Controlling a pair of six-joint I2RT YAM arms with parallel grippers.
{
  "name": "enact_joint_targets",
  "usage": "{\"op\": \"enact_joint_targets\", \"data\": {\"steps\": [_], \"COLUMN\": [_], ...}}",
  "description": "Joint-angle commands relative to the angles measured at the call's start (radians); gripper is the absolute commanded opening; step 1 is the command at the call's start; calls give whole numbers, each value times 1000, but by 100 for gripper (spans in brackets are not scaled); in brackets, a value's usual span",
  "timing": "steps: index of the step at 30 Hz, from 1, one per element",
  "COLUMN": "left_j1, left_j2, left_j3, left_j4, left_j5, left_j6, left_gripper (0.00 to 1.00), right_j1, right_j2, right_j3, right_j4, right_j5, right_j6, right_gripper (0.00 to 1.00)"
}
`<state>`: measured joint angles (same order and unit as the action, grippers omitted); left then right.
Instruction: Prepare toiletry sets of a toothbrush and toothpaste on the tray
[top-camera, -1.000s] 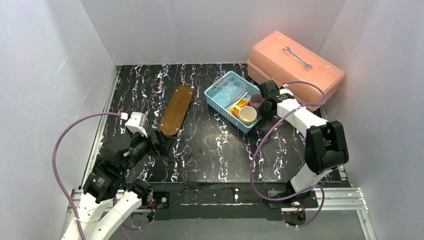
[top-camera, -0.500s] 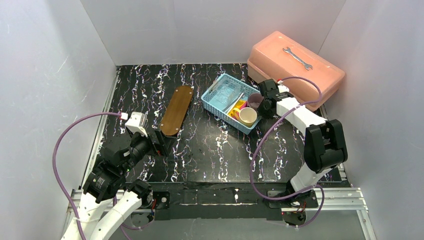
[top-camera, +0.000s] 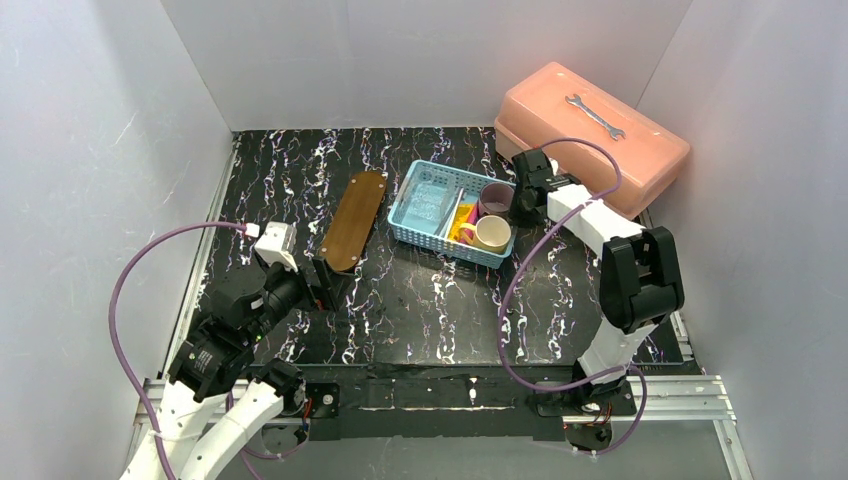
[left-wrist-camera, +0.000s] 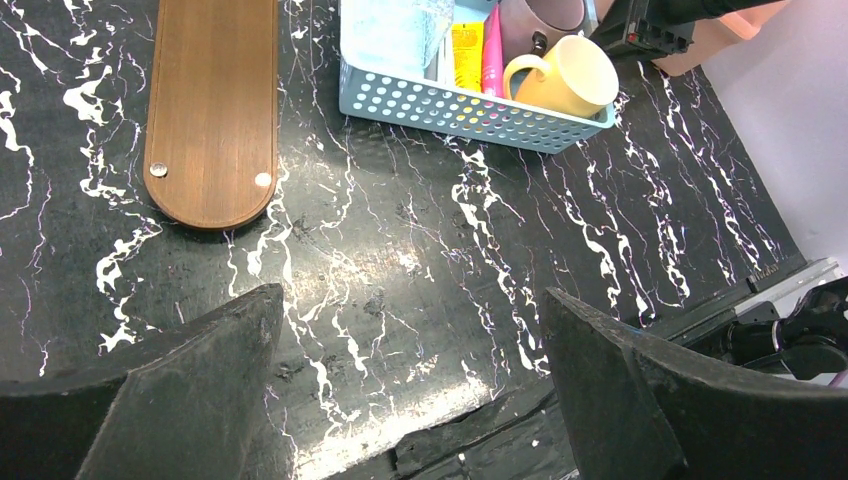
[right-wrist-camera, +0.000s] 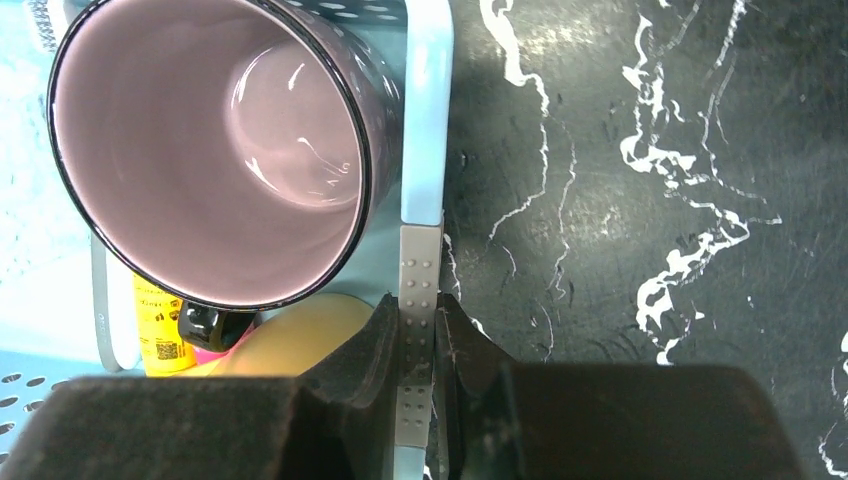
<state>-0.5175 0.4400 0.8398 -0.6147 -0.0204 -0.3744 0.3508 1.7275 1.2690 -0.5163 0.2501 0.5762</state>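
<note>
The brown wooden tray (top-camera: 353, 220) (left-wrist-camera: 212, 110) lies bare, left of the light-blue basket (top-camera: 412, 222) (left-wrist-camera: 470, 105). A yellow toothpaste (left-wrist-camera: 466, 55) (right-wrist-camera: 158, 335) and a pink toothpaste (left-wrist-camera: 491, 60) lie in the basket beside the cups. A thin pale toothbrush (top-camera: 453, 212) shows faintly next to them. My right gripper (top-camera: 522, 200) (right-wrist-camera: 420, 310) is shut on the basket's right rim (right-wrist-camera: 426, 120), pinching a grey dotted strip there. My left gripper (top-camera: 325, 285) (left-wrist-camera: 410, 310) hangs open over bare table just short of the tray's near end, holding nothing.
In the basket stand a mauve cup (top-camera: 494, 199) (right-wrist-camera: 215, 150), a cream mug (top-camera: 492, 233) (left-wrist-camera: 570, 78) and a clear square container (top-camera: 430, 195). A pink toolbox (top-camera: 590, 135) with a wrench (top-camera: 594, 115) on its lid sits at the back right, close behind my right arm.
The right gripper has dragged the basket leftward toward the tray, and the basket has swung round. The left arm has stayed still.
</note>
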Motion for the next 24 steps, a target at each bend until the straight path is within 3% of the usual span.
{"op": "enact_joint_targets", "data": {"steps": [1, 11, 24], "left_j1": [-3, -3, -3], "left_j2": [11, 22, 42], "left_j3": [-7, -7, -7], "left_j4": [-16, -16, -19], "left_j5": [-18, -19, -24], "left_j6": [3, 3, 4], "left_gripper": [99, 99, 99], "right_j1": [7, 1, -4], "right_j2": [20, 101, 182], "right_j3": [74, 160, 268], "right_j4": [25, -9, -34], "right_j5": [-87, -138, -193], "right_j6": [-166, -279, -303], "right_gripper": [1, 1, 1]}}
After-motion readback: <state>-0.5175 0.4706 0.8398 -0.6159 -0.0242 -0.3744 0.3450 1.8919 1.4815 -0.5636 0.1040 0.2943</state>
